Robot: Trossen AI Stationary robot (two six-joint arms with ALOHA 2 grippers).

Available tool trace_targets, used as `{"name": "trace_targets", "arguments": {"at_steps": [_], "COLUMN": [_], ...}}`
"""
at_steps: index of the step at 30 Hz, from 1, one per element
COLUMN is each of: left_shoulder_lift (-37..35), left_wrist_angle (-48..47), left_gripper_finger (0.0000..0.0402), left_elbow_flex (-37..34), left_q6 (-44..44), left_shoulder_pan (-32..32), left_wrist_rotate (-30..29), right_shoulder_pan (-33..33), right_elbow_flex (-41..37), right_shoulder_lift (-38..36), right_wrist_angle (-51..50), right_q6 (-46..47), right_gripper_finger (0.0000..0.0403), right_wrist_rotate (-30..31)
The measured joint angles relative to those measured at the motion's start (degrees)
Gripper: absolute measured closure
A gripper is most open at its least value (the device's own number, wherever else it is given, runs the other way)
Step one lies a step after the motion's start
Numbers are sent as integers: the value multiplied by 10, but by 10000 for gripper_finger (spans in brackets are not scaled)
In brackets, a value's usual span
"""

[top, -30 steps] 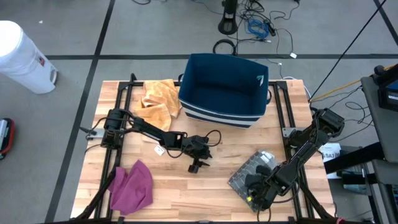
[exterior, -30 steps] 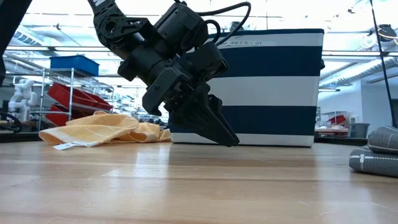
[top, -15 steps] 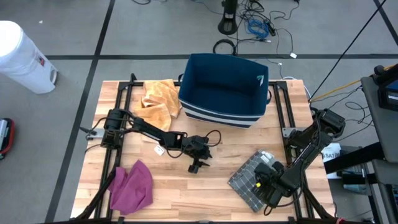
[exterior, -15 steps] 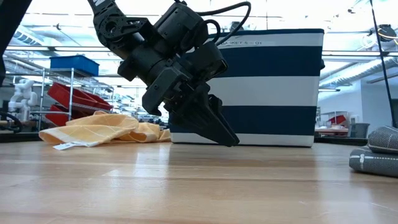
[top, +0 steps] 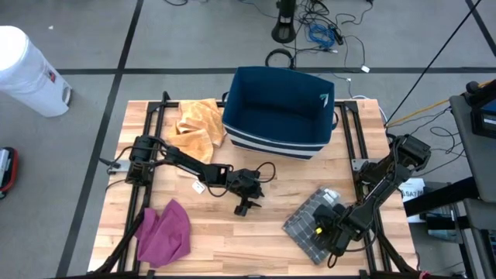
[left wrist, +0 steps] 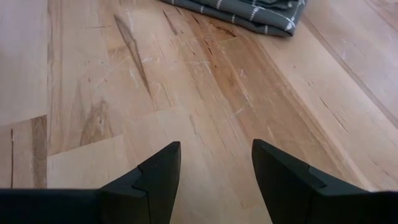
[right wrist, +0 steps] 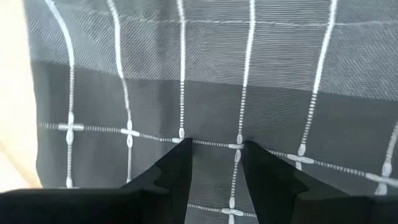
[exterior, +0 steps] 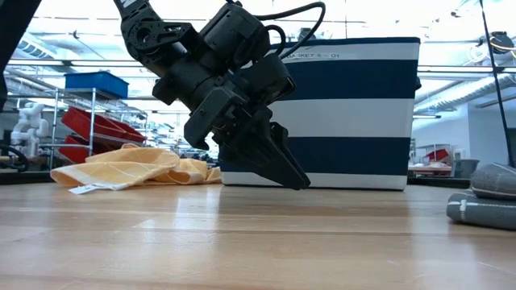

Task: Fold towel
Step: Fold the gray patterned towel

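In the lower right of the high view, the grey checked towel (top: 307, 224) is lying folded on the table (top: 263, 240), its long axis running diagonally from lower left to upper right of the frame. The right gripper (top: 332, 232) is pressing down on the middle of the towel; its fingers (right wrist: 267, 177) are standing a little apart against the cloth, but whether they are pinching any of it I cannot tell. Near the middle of the frame the left gripper (top: 244, 206) is hanging just above the bare wood, its fingers (left wrist: 158, 177) spread apart and gripping nothing, tips aimed at the right side of the frame. A magenta cloth (top: 164, 231) is lying bunched at the lower left. Farther up, a yellow towel (top: 194, 126) is sitting crumpled beside a navy-and-white striped basket (top: 279, 115) at the upper middle. Beyond the table, a white bin (top: 29, 71) is standing on the grey floor at the upper left, with cables (top: 322, 31) trailing at the top. Only the low view is showing the room behind, with shelving holding red trays (exterior: 85, 123), and the towel as a rolled edge (exterior: 482, 203) at far right. The right wrist view is revealing the towel's white grid pattern (right wrist: 249, 74).
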Motion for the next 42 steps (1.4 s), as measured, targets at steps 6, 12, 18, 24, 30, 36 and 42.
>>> {"name": "trace_targets", "arguments": {"at_steps": [6, 12, 18, 24, 30, 36, 42], "left_shoulder_lift": [0, 0, 0, 0, 0, 0, 0], "left_wrist_angle": [-1, -1, -1, -2, -2, -5, -5], "left_gripper_finger": [197, 197, 197, 197, 197, 197, 197], "left_elbow_flex": [0, 0, 0, 0, 0, 0, 0], "left_q6": [0, 0, -1, 0, -1, -1, 0], "left_shoulder_pan": [0, 0, 0, 0, 0, -1, -1], "left_wrist_rotate": [0, 0, 0, 0, 0, 0, 0], "right_shoulder_pan": [-12, -33, -57, -69, -66, -47, -32], "right_elbow_flex": [-1, -1, 0, 38, 115, 157, 157], "right_shoulder_lift": [1, 1, 2, 6, 5, 5, 16], "right_wrist_angle": [25, 29, 30, 20, -9, 39, 85], "right_q6": [-136, -248, -335, -385, -424, -450, -439], "right_gripper_finger": [273, 273, 273, 273, 273, 273, 273], "right_wrist_rotate": [-8, -43, -59, -29, 5, 5, 4]}}
